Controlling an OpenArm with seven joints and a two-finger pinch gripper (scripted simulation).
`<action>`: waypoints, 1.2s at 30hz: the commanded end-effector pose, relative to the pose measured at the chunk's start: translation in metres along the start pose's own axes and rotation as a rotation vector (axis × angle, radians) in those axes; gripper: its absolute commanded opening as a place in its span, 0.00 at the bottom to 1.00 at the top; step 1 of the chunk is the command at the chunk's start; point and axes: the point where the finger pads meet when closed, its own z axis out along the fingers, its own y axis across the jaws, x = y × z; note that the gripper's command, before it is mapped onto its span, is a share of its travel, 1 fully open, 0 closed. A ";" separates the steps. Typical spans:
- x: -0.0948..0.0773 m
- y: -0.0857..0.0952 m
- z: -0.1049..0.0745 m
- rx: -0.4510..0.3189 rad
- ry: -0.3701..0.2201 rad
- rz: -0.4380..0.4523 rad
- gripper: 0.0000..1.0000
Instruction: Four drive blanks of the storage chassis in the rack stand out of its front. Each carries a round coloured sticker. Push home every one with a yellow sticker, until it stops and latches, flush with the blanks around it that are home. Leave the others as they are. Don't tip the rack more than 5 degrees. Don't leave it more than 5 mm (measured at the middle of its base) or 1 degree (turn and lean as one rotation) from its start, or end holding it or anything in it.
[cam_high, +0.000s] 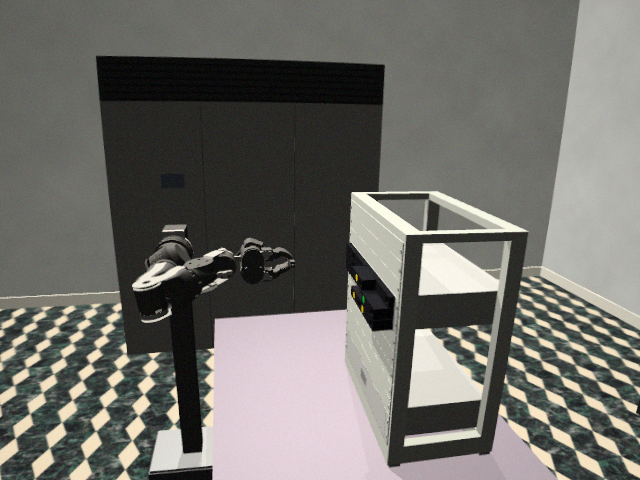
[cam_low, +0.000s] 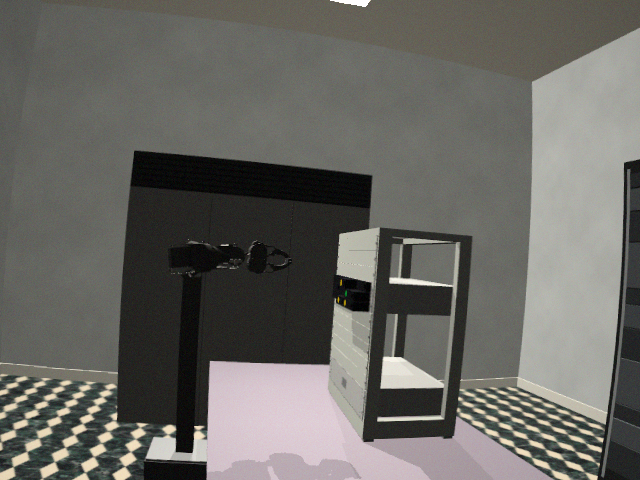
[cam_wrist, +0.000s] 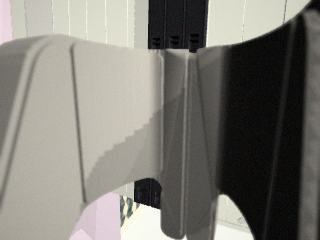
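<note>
The pale rack (cam_high: 434, 320) stands on the lilac table, and it also shows in the exterior view (cam_low: 398, 330). The black storage chassis (cam_high: 369, 289) sits in its front at mid height, with dark blanks standing out. I see three yellow stickers (cam_high: 356, 254) (cam_high: 354, 293) (cam_high: 361, 308) and one green sticker (cam_high: 363, 299). My gripper (cam_high: 292, 263) hangs in the air left of the rack front, at about chassis height and well apart from it. It is shut and empty. In the wrist view the closed fingers (cam_wrist: 186, 125) hide the stickers; only a strip of the chassis (cam_wrist: 177, 25) shows above them.
The arm's black pedestal (cam_high: 186, 372) stands at the table's left edge. A tall dark cabinet (cam_high: 242, 196) stands against the wall behind. The rack's grey filler panels (cam_high: 369, 372) lie below the chassis. Open air lies between gripper and rack.
</note>
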 end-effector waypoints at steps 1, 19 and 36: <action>0.000 0.001 0.000 -0.002 -0.043 0.003 0.00; 0.001 -0.002 0.002 -0.007 -0.055 0.000 0.00; 0.007 -0.095 0.081 -0.004 -0.061 0.000 0.00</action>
